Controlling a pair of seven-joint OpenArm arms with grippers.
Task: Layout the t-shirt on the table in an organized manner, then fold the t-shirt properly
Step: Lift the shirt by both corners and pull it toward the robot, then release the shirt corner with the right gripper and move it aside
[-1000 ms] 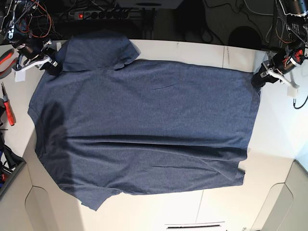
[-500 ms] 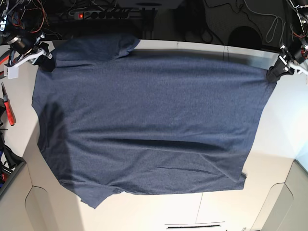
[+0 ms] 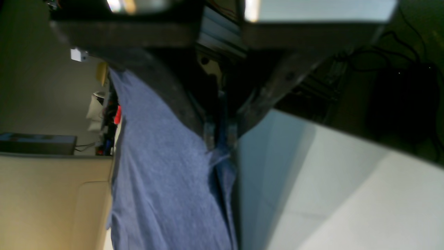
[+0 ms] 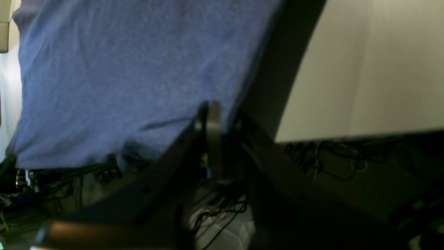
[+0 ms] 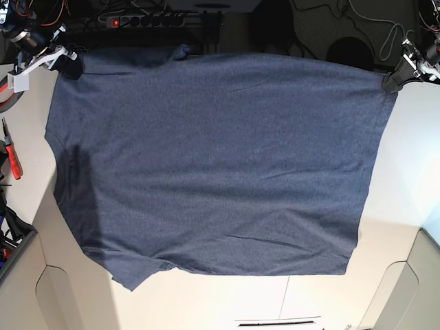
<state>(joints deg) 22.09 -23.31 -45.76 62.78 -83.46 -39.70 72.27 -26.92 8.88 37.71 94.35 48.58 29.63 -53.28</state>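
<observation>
The navy-blue t-shirt is stretched wide over the white table, plain side up. Its far edge is raised at the table's back edge. My left gripper is shut on the far right corner of the shirt. In the left wrist view the fingertips pinch a bunched fold of the t-shirt above the table. My right gripper is shut on the far left corner. The right wrist view shows that gripper clamped on the edge of the t-shirt, beside the table.
Red-handled pliers lie at the left edge. A power strip and cables run behind the table. Beige rounded panels flank the near corners, and a thin dark line marks the near edge.
Both grippers have moved toward the back and outward, taking the shirt's far edge with them. The cloth is now tauter and covers the back table edge; the far sleeve is mostly hidden.
</observation>
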